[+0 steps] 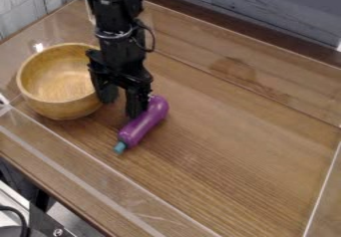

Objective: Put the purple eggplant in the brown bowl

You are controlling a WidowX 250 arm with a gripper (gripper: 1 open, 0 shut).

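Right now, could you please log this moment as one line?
gripper: open, above table | purple eggplant: on table, unheld | brown bowl: empty

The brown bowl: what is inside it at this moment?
Nothing shows inside the brown bowl: only bare wood grain. The tool hides a small part of its right rim. The purple eggplant lies outside, on the table.

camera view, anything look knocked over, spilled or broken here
Nothing stands out. The eggplant lies whole on its side on the table, just right of the bowl, which sits upright and empty. The gripper is open, between bowl and eggplant.
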